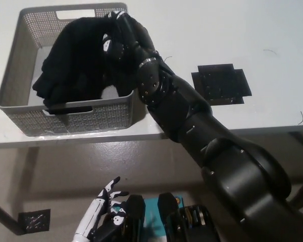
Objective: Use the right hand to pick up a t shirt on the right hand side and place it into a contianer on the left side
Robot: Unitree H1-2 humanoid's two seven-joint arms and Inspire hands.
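A black t shirt point(70, 63) lies bunched inside the grey mesh container point(20, 55) at the left of the white table. My black right hand point(118, 38) reaches over the container's right wall and rests against the shirt's right side. Black on black hides whether its fingers still grip the cloth. My white left hand point(103, 209) hangs open below the table edge at the lower left, holding nothing.
A flat black square pad point(222, 83) lies on the table right of my arm. The white table's front edge point(141, 136) runs across the middle. A small dark object point(33, 222) sits on the floor at the lower left.
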